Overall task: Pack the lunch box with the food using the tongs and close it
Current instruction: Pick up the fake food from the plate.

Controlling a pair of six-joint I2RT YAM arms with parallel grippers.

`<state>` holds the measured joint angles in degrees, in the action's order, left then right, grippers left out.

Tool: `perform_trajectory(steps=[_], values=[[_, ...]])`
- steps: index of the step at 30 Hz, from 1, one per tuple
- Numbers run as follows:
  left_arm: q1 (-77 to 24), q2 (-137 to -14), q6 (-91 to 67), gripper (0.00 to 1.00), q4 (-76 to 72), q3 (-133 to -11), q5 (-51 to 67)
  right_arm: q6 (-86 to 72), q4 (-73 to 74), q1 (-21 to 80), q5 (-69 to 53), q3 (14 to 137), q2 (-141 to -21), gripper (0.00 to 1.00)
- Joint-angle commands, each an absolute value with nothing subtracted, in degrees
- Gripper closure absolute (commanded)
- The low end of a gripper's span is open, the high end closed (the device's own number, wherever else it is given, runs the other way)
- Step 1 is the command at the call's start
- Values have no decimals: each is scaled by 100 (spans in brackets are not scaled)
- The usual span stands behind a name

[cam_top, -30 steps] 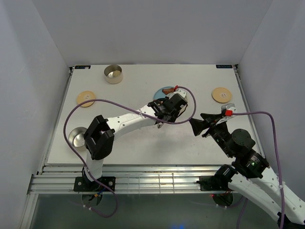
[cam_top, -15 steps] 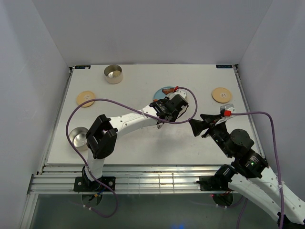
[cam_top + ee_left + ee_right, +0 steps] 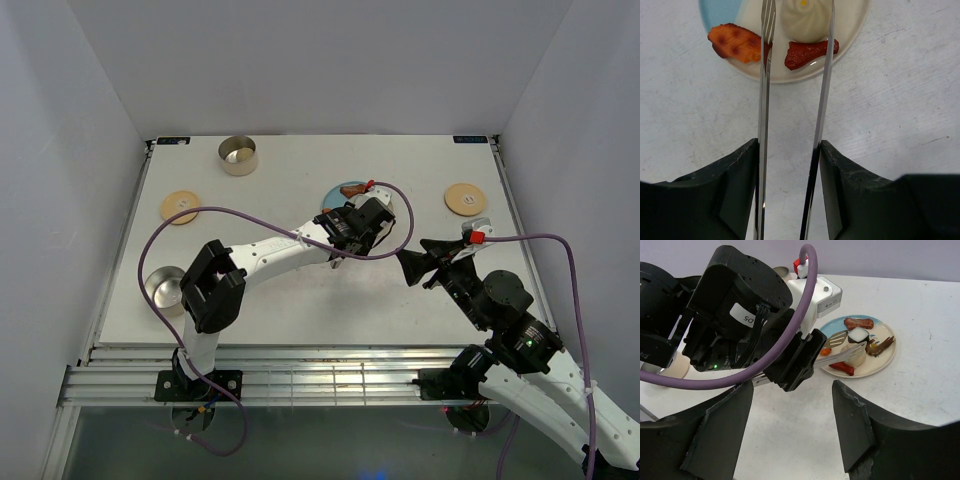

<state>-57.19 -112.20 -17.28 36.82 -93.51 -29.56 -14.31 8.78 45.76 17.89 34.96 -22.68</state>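
Note:
My left gripper (image 3: pixel 789 145) is part open, holding the tongs (image 3: pixel 763 100), one silver arm against each finger. The tongs reach out over the cream-and-blue plate (image 3: pixel 850 25), and their tips stand either side of a white dumpling (image 3: pixel 806 17). An orange piece (image 3: pixel 737 42) and a red piece (image 3: pixel 810 52) of the food lie beside the tips. The lunch box is in two open steel tins, one at the back (image 3: pixel 237 155) and one at the near left (image 3: pixel 163 288). My right gripper (image 3: pixel 792 385) is open and empty, right of the left wrist.
Two round wooden lids lie flat on the table, one at the left (image 3: pixel 180 207) and one at the right (image 3: pixel 465 198). A purple cable (image 3: pixel 250 215) loops over the left arm. More brown and dark food (image 3: pixel 859 322) sits on the plate's far side.
The left arm's elbow has shifted slightly right and its gripper has nudged a little with the tongs. The right arm has stayed still.

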Motion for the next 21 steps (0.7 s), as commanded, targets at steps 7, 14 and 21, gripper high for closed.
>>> perform_trajectory(steps=[7, 14, 21], values=[[-5748, -11127, -1767, 40, 3489, -9475, -3111, -1354, 606, 4588, 1890, 3507, -2188, 30], [-5748, -11188, -1758, 38, 3463, -9536, -3120, -1354, 615, 4588, 1890, 3498, -2145, 30], [-5739, -11180, -1775, 37, 3358, -9492, -3023, -1354, 606, 4597, 1925, 3498, -2118, 30]])
